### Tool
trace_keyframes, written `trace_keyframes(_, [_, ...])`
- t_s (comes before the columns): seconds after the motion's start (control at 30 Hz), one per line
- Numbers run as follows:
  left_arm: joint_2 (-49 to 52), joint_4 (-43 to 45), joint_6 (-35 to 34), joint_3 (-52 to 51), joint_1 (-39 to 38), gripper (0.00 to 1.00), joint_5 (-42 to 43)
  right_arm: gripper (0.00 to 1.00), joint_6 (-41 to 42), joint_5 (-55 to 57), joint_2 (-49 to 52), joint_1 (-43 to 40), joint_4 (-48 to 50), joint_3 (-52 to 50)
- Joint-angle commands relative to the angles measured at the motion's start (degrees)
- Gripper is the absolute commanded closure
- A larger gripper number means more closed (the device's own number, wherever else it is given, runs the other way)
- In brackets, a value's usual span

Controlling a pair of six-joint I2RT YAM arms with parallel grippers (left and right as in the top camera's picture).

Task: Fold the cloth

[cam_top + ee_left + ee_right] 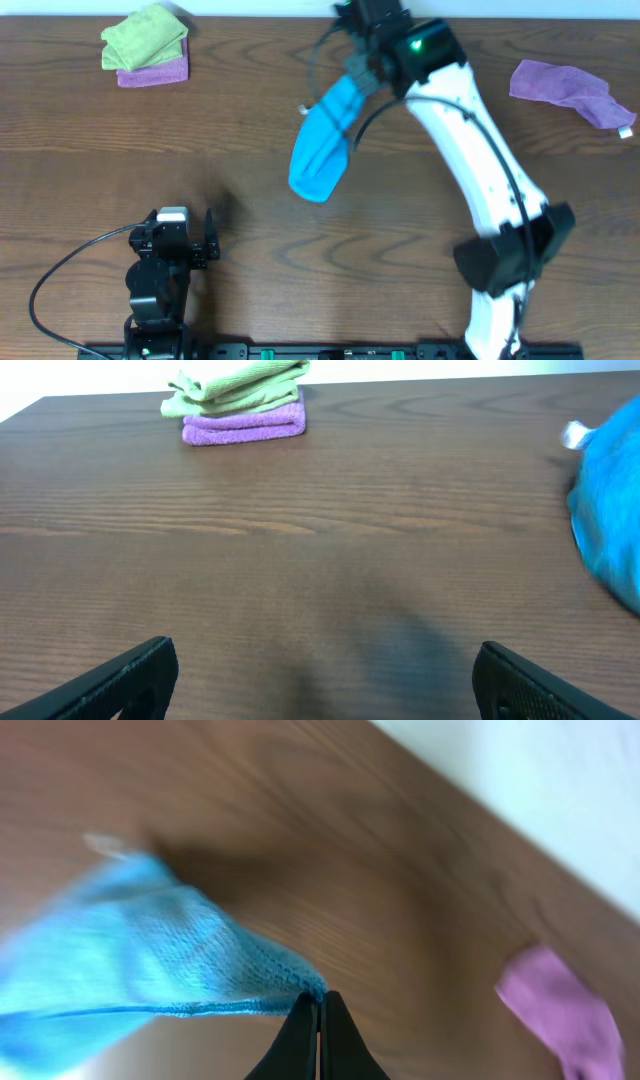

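The sky-blue cloth (323, 142) hangs in a long bunched shape over the middle back of the table. My right gripper (357, 66) is shut on its top corner and holds it up. In the right wrist view the closed fingertips (319, 997) pinch the cloth's edge (150, 955), which trails off to the left. The cloth's edge also shows at the right of the left wrist view (610, 500). My left gripper (190, 240) rests near the front left, open and empty, its fingers (320, 675) spread wide over bare wood.
A lime-green cloth (145, 37) lies folded on a purple cloth (155, 72) at the back left; both show in the left wrist view (240, 405). Another purple cloth (570, 88) lies crumpled at the back right, also in the right wrist view (560, 1010).
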Motion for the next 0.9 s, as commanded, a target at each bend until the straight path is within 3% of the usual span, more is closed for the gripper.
trace_keyframes(0.0, [-0.3,-2.8,0.3,-0.9,-0.2,0.05,-0.9,0.98,4.9,12.7,7.5,-5.8,-2.8,-0.3])
trace_keyframes(0.07, [-0.3,-2.8,0.3,-0.9,-0.2,0.05,-0.9,0.72,8.9,24.8,10.6,-8.1,-6.3,-0.3])
trace_keyframes(0.13, [-0.3,-2.8,0.3,-0.9,-0.2,0.05,-0.9,0.01,10.0,28.2,11.9,-9.4,-7.5,-0.3])
trace_keyframes(0.3, [-0.3,-2.8,0.3,-0.9,-0.2,0.05,-0.9,0.01,10.0,15.7,11.1,-9.0,-9.1,-0.3])
trace_keyframes(0.47, [-0.3,-2.8,0.3,-0.9,-0.2,0.05,-0.9,0.16,4.9,-4.4,9.2,-8.8,-11.5,-0.3])
trace_keyframes(0.7, [-0.3,-2.8,0.3,-0.9,-0.2,0.05,-0.9,0.20,-1.6,-22.1,8.3,-7.5,-11.3,-0.3])
trace_keyframes(0.77, [-0.3,-2.8,0.3,-0.9,-0.2,0.04,-0.9,0.32,-2.1,-23.3,8.3,-6.6,-9.8,-0.3])
trace_keyframes(0.8, [-0.3,-2.8,0.3,-0.9,-0.2,0.05,-0.9,0.44,-2.1,-23.3,8.3,-6.3,-9.4,-0.3])
trace_keyframes(0.83, [-0.3,-2.8,0.3,-0.9,-0.2,0.05,-0.9,0.65,-2.1,-23.3,8.3,-5.8,-9.5,-0.3])
trace_keyframes(0.87, [-0.3,-2.8,0.3,-0.9,-0.2,0.05,-0.9,0.77,-2.1,-23.3,8.3,-5.3,-9.9,-0.3])
